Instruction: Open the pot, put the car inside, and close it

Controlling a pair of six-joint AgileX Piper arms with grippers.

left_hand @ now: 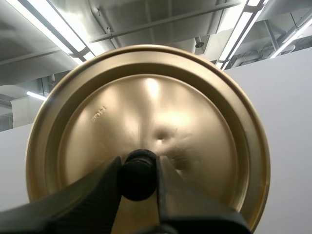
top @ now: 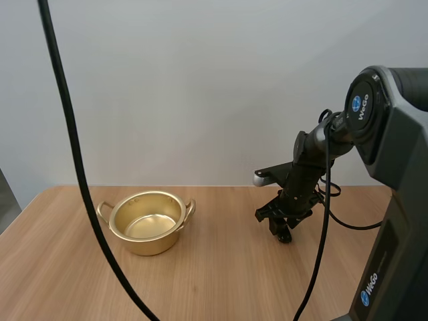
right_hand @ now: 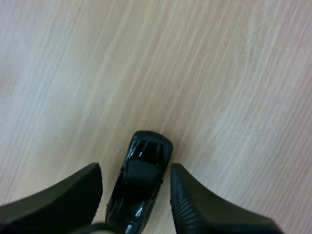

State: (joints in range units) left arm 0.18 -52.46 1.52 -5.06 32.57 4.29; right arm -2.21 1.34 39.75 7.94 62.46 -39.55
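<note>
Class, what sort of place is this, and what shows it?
Probably a robotics test bench: a wooden table, a robot arm over a toy car, and one gold pot.

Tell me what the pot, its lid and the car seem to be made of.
Pot: probably metal, polished brassy gold; its inside mirrors light. Lid: same gold metal, satin sheen, small dents; its knob looks like black plastic. Car: glossy black with sharp highlights; painted metal or plastic, I cannot tell which.
</note>
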